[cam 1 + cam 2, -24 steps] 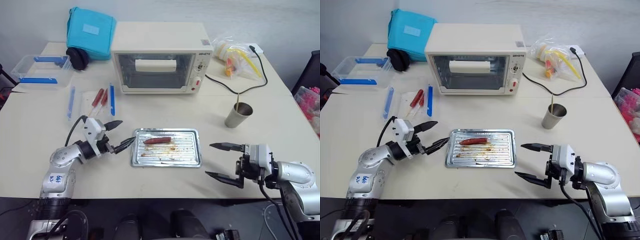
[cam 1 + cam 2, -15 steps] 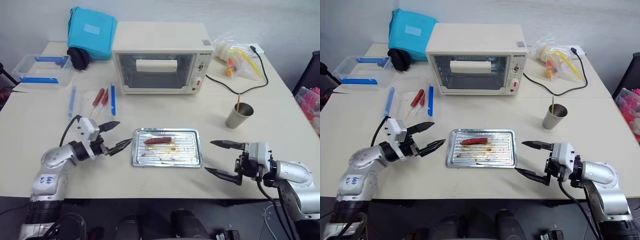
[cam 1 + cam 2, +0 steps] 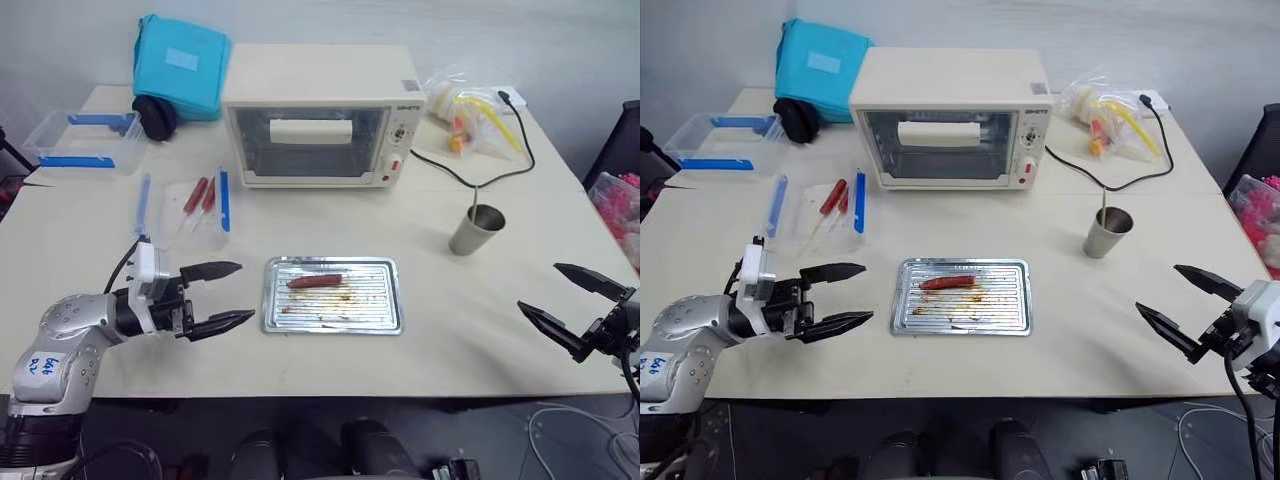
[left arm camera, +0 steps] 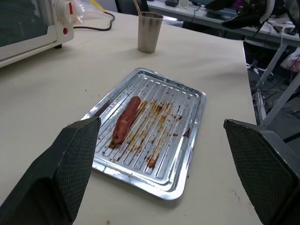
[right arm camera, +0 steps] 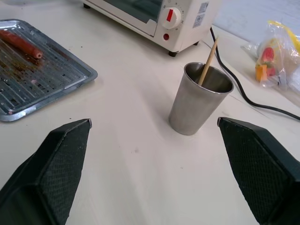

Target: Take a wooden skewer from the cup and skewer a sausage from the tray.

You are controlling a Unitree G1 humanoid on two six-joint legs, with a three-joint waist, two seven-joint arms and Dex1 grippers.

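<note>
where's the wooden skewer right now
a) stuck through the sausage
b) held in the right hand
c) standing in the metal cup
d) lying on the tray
c: the wooden skewer leans inside the cup, while the sausage lies unpierced on the tray and both hands are open and empty.

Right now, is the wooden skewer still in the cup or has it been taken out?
In. The wooden skewer leans against the rim of the upright cup, its tip poking above, with no gripper touching it.
</note>
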